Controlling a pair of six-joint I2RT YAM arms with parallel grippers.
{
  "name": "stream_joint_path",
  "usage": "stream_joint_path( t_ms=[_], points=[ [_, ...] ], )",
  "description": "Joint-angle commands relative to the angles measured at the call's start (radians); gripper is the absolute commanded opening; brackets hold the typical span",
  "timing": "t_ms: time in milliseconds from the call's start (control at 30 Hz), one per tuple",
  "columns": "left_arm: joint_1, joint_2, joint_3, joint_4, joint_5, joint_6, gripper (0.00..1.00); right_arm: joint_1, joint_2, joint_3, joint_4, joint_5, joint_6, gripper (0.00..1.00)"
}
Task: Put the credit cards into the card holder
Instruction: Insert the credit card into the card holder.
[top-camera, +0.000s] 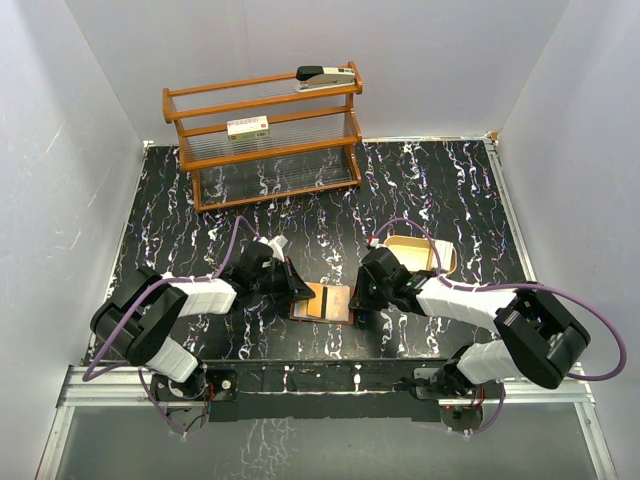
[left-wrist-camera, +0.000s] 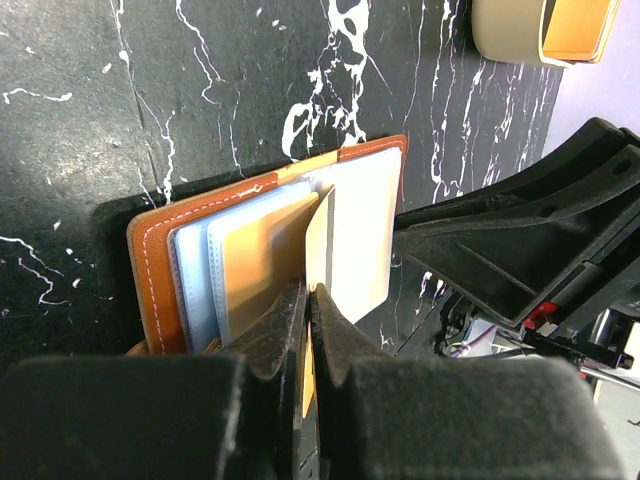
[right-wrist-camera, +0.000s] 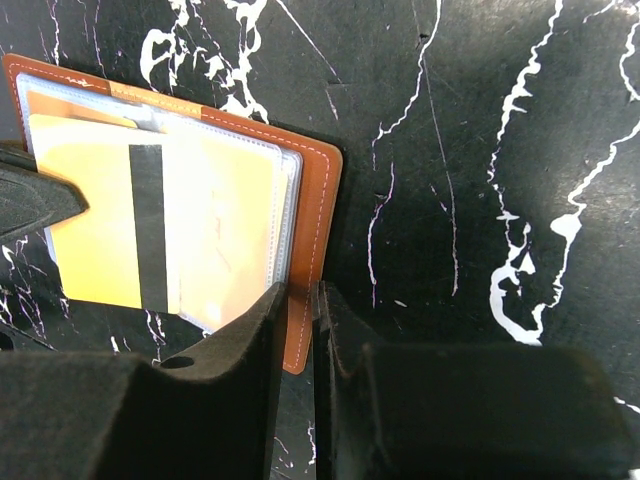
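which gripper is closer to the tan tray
Right. The right gripper is at the card holder edge facing the tan tray; the left gripper is at the opposite edge, farther off.

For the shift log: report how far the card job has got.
Done: card holder lies open, right gripper part open around its leather edge. In hand: left gripper holds a yellow striped card partly inside a clear sleeve. Left: push it fully in; other cards aren't visible.

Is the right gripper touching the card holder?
Touching. The right wrist view shows the right gripper part open around the brown edge of the card holder.
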Motion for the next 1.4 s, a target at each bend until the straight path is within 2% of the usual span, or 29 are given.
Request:
stream_joint_path(
  t_ms=[0,300,600,767,1033,1233,1367],
  points=[
    [0.004,0.009,-0.03,0.045,-0.006,0.032,0.0,0.01,-0.003,-0.001,-0.01,0.006,0.013,0.15],
    [0.003,0.035,-0.063,0.142,0.019,0.031,0.0,0.011,-0.021,-0.024,0.011,0.006,0.047,0.15],
    [0.003,0.029,0.023,-0.074,0.028,0.159,0.0,0.011,-0.025,-0.033,0.005,0.013,0.033,0.15],
    [0.002,0.061,0.026,-0.018,0.09,0.118,0.0,0.011,-0.021,-0.023,0.0,0.014,0.018,0.15],
    [0.003,0.098,0.032,-0.029,0.127,0.098,0.0,0.011,-0.005,-0.006,-0.017,0.036,0.004,0.15],
    [0.003,0.099,-0.023,0.092,0.043,-0.005,0.0,0.012,-0.019,-0.023,0.012,0.021,0.05,0.13],
    [0.003,0.09,-0.027,0.096,-0.002,-0.008,0.0,0.011,-0.05,-0.049,0.019,0.026,0.067,0.13]
  ],
)
